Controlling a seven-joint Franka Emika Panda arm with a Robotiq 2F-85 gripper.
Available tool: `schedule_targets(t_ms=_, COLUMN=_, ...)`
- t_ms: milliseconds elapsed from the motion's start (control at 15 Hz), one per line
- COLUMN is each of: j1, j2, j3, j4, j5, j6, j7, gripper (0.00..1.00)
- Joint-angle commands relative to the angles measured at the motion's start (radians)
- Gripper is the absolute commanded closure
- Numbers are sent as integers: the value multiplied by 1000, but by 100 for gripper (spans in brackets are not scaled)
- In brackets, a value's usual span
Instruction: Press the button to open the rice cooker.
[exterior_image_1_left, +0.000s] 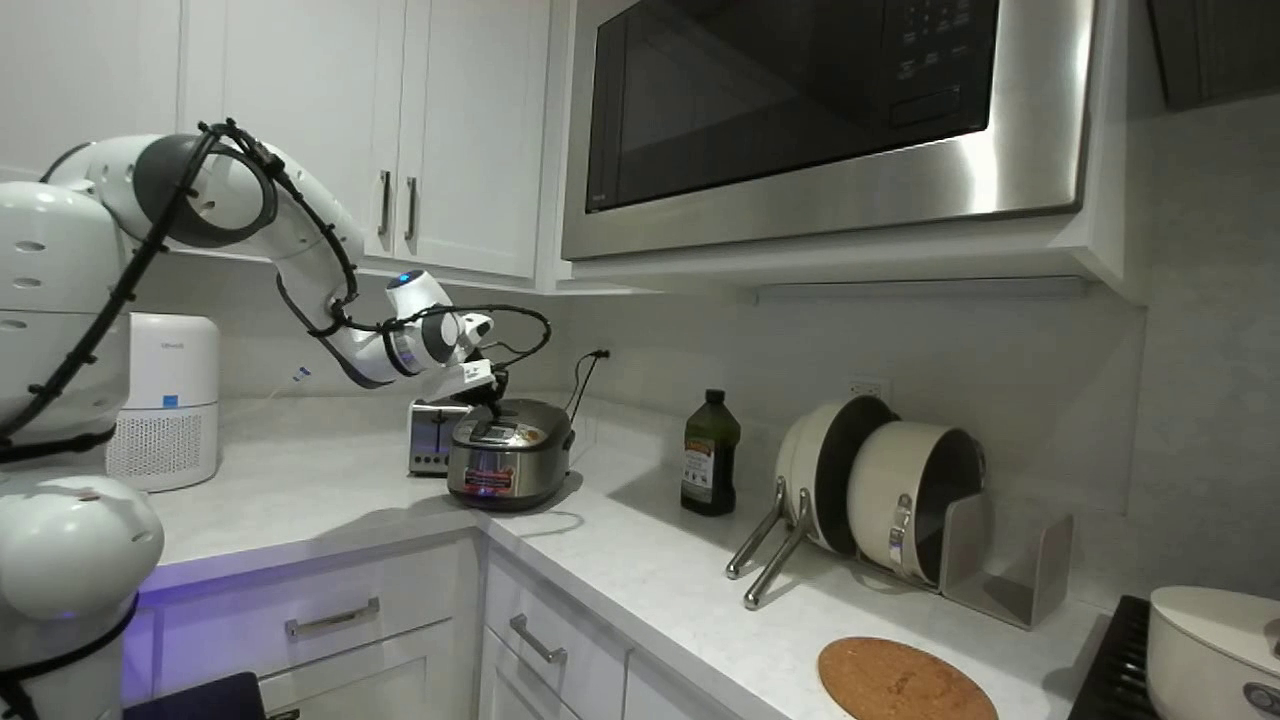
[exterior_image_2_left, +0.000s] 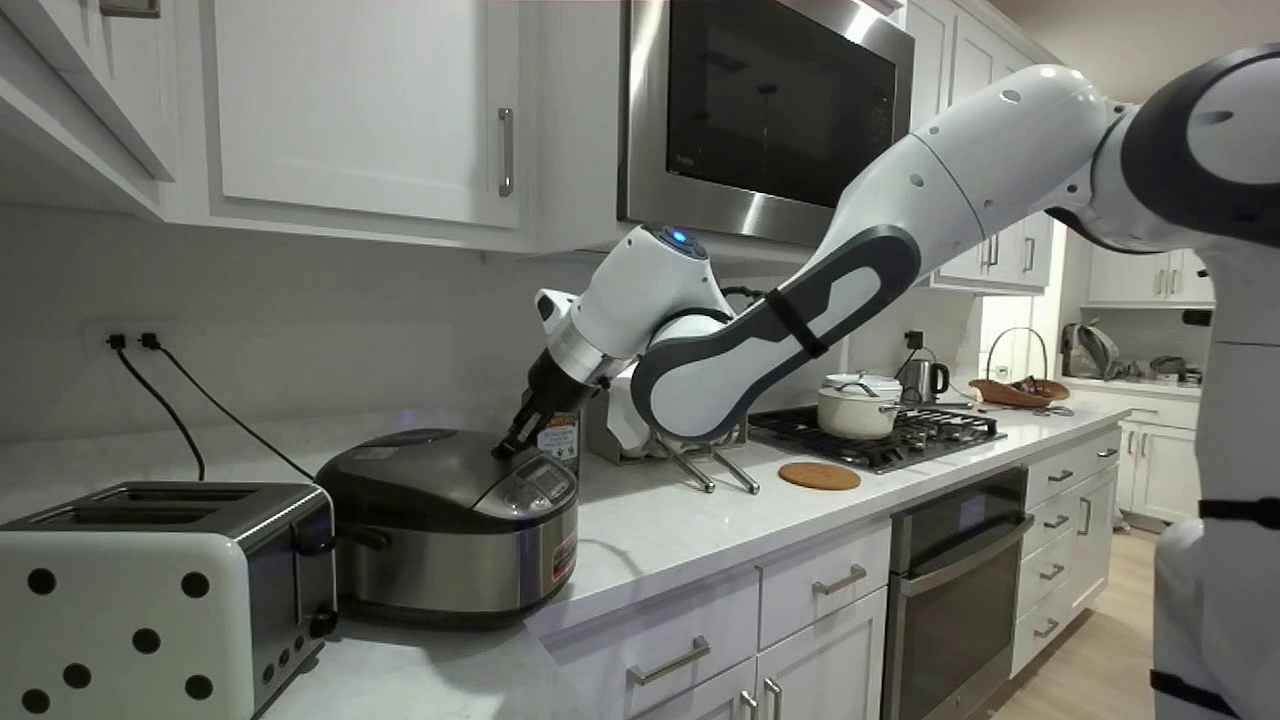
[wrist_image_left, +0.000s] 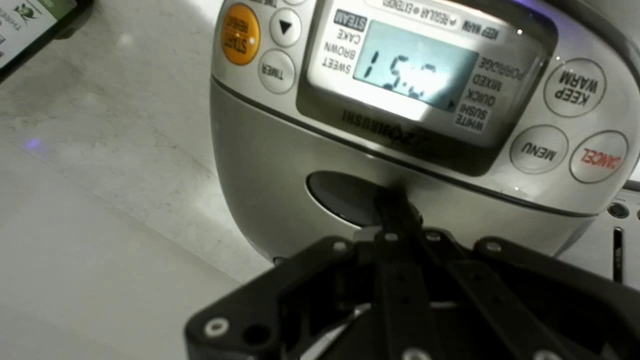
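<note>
While I watch from my station, the squat, silver-bodied, dark-topped rice cooker (exterior_image_2_left: 450, 570) stands at the inner corner of the pale, marbled-looking worktop (exterior_image_1_left: 320, 450), its lid (exterior_image_2_left: 410, 465) down. I have the black two-fingered tool (wrist_image_left: 397, 202) slanting down over it, the fingers together side by side. In the wrist view their tips cover part of the dark, pale-rimmed oval button (wrist_image_left: 340, 195) on the lid; whether they are pressing it, I cannot tell.

Just past the button sits the glossy silver control panel (exterior_image_2_left: 530, 490), which reads upside down to me in that view. It carries a lit rectangular display (wrist_image_left: 425, 55), its digits partly washed out by glare, an orange oval start button (wrist_image_left: 241, 34), and a round white button lettered CANCEL in red (wrist_image_left: 599, 156).

Just beside the cooker, in an exterior view, stands a boxy toaster with a white, black-spotted side panel (exterior_image_2_left: 130, 600). Farther along the worktop, in an exterior view, I see a dark green, black-capped bottle (exterior_image_1_left: 711, 460), then cream pans (exterior_image_1_left: 880, 480) with dark insides propped on edge in a beige rack (exterior_image_1_left: 965, 550), and a flat, round, brown cork-like mat (exterior_image_1_left: 905, 680). A tall white cylindrical appliance (exterior_image_1_left: 170, 365) stands well apart from the cooker, partly hidden by the white, grey-jointed robot arm (exterior_image_1_left: 60, 560).
</note>
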Motion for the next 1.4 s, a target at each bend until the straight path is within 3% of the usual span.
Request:
schedule_targets(t_ms=0, j1=-10, j2=66, j3=-6, j4=-48, j5=-118, j6=-44, j7=103, gripper=100)
schedule_targets(t_ms=200, j1=-6, j2=64, j3=-6, j4=-46, j5=-176, j6=-48, j7=155, gripper=100)
schedule_targets(t_ms=533, j1=18, j2=8, j3=13, j4=-13, j5=-33, j6=-146, j7=48, gripper=100)
schedule_targets(t_ms=600, j1=-23, j2=-1, j3=60, j4=-1, j5=13, j6=-179, j7=13, gripper=100)
schedule_targets(t_ms=1000, j1=-39, j2=-70, j3=96, j4=91, j5=288, j6=-468, j7=-219, gripper=100)
schedule_targets(t_ms=1333, j1=-47, j2=-144, j3=91, j4=133, j5=363, j6=-694, j7=-291, gripper=100)
